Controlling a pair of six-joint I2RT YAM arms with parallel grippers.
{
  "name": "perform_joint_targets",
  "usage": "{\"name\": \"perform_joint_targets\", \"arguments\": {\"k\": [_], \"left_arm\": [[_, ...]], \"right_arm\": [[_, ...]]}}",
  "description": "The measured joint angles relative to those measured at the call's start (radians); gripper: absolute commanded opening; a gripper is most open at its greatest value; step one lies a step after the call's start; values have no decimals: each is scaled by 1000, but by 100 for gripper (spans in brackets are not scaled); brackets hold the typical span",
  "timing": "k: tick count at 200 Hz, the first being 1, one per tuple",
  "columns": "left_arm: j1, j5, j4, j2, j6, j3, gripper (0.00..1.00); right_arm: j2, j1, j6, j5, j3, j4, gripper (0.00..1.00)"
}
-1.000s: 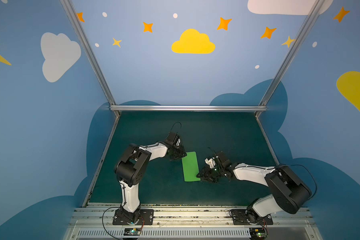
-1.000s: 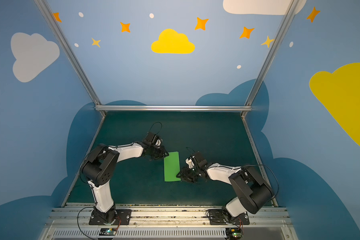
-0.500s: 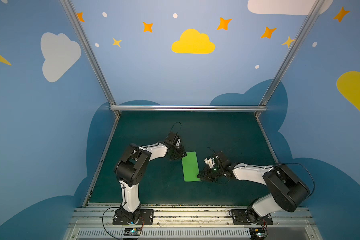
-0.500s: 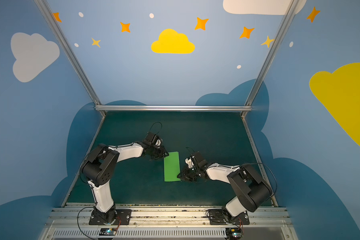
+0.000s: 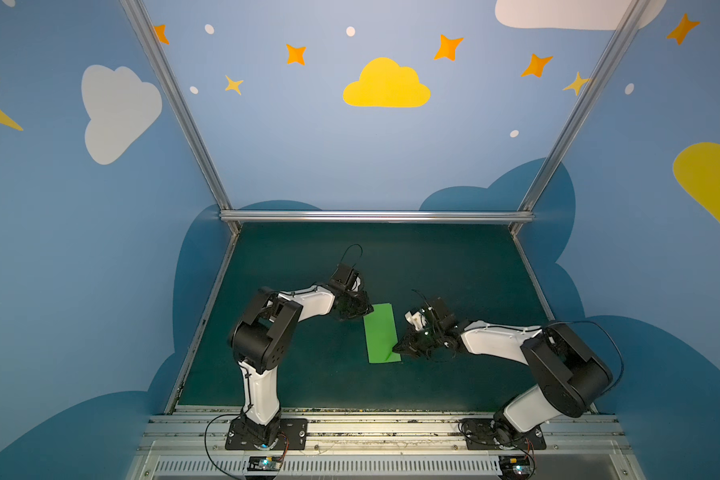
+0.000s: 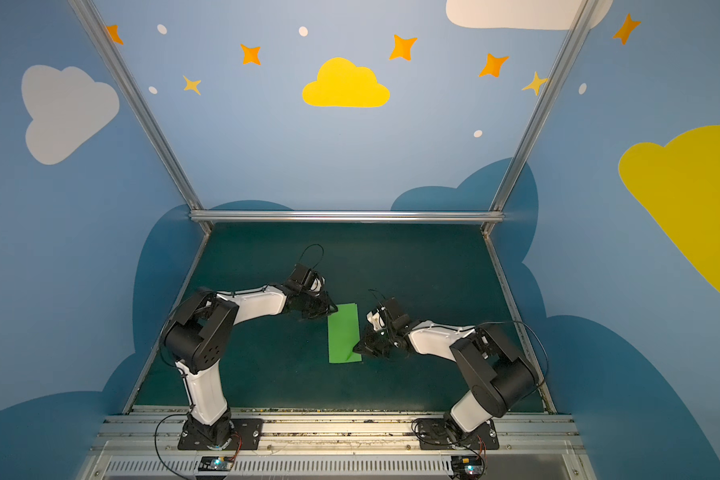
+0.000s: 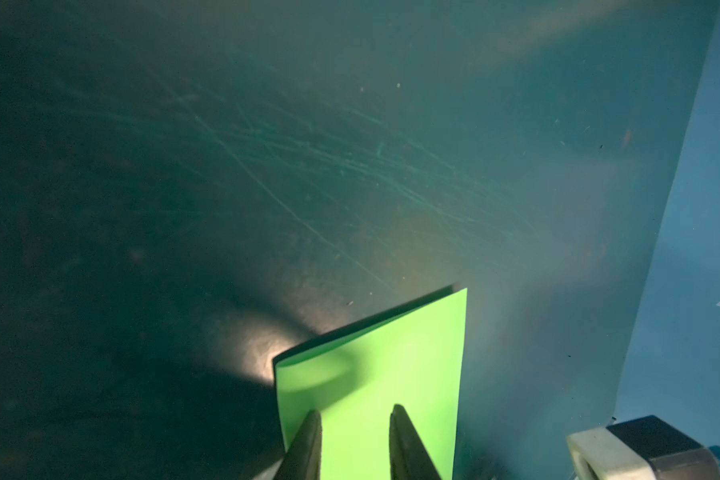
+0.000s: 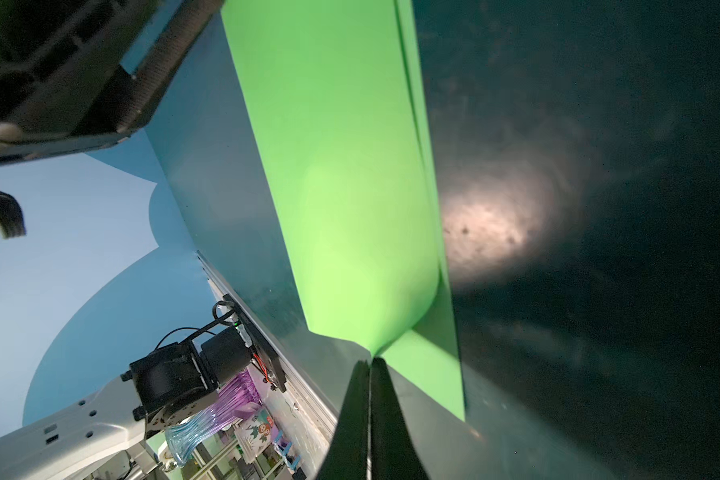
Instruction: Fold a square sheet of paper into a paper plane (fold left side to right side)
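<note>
The square sheet of paper (image 5: pixel 381 332) (image 6: pixel 344 332) lies on the dark mat as a bright green narrow rectangle, folded double. No paper plane is in view. My left gripper (image 5: pixel 360 309) (image 6: pixel 329 309) is at the sheet's far left corner. In the left wrist view it (image 7: pixel 356 415) is open, its fingers (image 7: pixel 308 440) apart over the paper (image 7: pixel 375 386). My right gripper (image 5: pixel 396 349) (image 6: pixel 356 348) is low at the near right corner. In the right wrist view it (image 8: pixel 371 361) is shut on the corner of the top layer (image 8: pixel 341 187), which curls up off the lower layer.
The teal mat (image 5: pixel 454 270) is bounded by a metal rail at the back (image 5: pixel 375 216), slanted posts at the sides and the base rail (image 5: pixel 350 424) in front. Some purple-blue plastic wrapping lies beyond the front rail.
My right gripper has closed on the sheet's near right corner, and that corner now lifts slightly. The left gripper has not moved.
</note>
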Motion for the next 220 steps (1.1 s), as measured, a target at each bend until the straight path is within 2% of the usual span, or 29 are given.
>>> {"name": "perform_joint_targets", "arguments": {"k": [76,220], "left_arm": [[1,3,0,0,12,0,29],[6,18,3,6,13,0,28]], "right_arm": [[157,29,-2,-21,167,2,0],[283,33,-3,-27,265,2,0]]}}
